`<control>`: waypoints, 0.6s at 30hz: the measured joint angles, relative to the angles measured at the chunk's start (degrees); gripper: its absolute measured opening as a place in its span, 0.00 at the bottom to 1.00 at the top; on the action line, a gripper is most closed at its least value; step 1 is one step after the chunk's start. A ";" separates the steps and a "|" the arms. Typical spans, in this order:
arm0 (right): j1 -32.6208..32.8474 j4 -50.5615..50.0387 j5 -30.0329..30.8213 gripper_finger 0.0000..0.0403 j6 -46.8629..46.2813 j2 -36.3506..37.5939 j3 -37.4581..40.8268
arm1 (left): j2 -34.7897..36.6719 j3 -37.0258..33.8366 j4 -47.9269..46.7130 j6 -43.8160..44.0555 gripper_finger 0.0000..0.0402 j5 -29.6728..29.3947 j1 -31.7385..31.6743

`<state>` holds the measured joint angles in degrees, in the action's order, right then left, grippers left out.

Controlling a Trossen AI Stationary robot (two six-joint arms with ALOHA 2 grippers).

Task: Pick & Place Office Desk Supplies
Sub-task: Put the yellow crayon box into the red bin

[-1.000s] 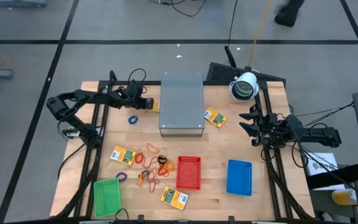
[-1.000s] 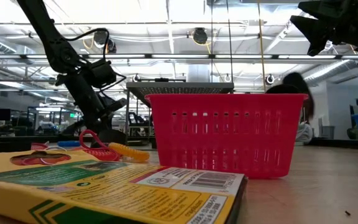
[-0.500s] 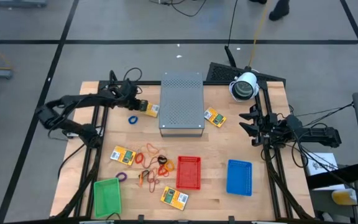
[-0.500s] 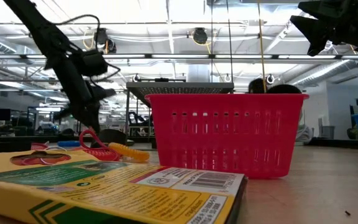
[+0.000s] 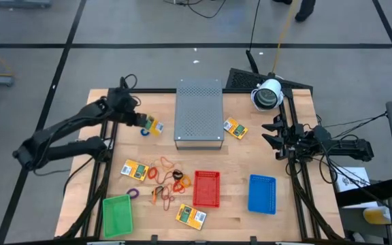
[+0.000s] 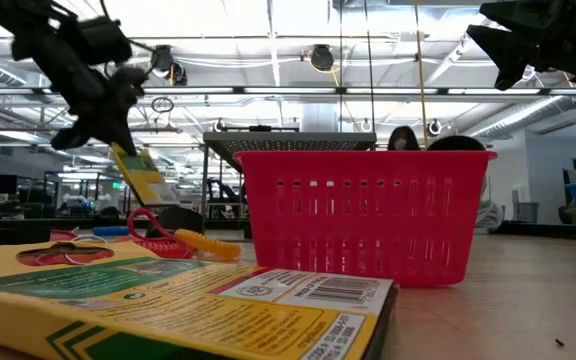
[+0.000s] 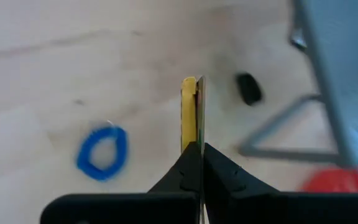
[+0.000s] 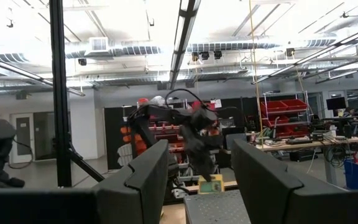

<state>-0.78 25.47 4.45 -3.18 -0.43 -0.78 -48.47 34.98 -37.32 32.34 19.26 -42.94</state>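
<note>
My left gripper [image 5: 140, 120] is shut on a flat yellow-and-green packet [image 5: 152, 125], left of the grey perforated box [image 5: 199, 113] and above a blue rubber-band loop [image 5: 145, 131]. In the low view that packet [image 6: 140, 176] hangs in the air. Three more packets [image 5: 235, 128] [image 5: 135, 170] [image 5: 190, 216] lie flat on the wood, and several coloured bands [image 5: 165, 177] lie in a heap. My right gripper [image 5: 275, 135] waits open above the table's right side. My left gripper pinches the packet by one end [image 7: 191, 140] between its two fingers [image 7: 180, 171]; the wrist view sees the packet edge-on, running straight out from the fingertips. The packet is lifted clear of the table and hangs tilted below the fingers [image 6: 103, 112].
A green tray [image 5: 117, 216], a red tray [image 5: 206, 188] and a blue tray [image 5: 262, 193] stand along the near side. The grey box fills the far middle. A white camera [image 5: 267, 94] sits at the far right. A small dark clip [image 7: 248, 88] lies near the box's leg.
My left gripper has drawn away from the grey box toward the table's left and near side and has risen. The packet came with it: it lay beside the box a second ago and now hangs clear of the table.
</note>
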 joint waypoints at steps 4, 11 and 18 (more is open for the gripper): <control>0.00 0.02 0.02 0.42 0.00 -0.01 0.00 | 4.50 0.04 -2.97 1.35 0.00 5.99 3.03; 0.00 1.77 0.02 0.42 -0.52 -0.01 -0.01 | 8.06 0.04 -7.72 7.45 0.00 10.82 12.69; 0.00 3.15 0.02 0.42 -0.63 -0.01 0.00 | 7.37 0.04 5.20 18.98 0.00 10.58 27.35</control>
<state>-0.78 28.63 4.47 -3.81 -0.45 -0.78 -41.10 35.03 -32.12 51.32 29.84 -15.58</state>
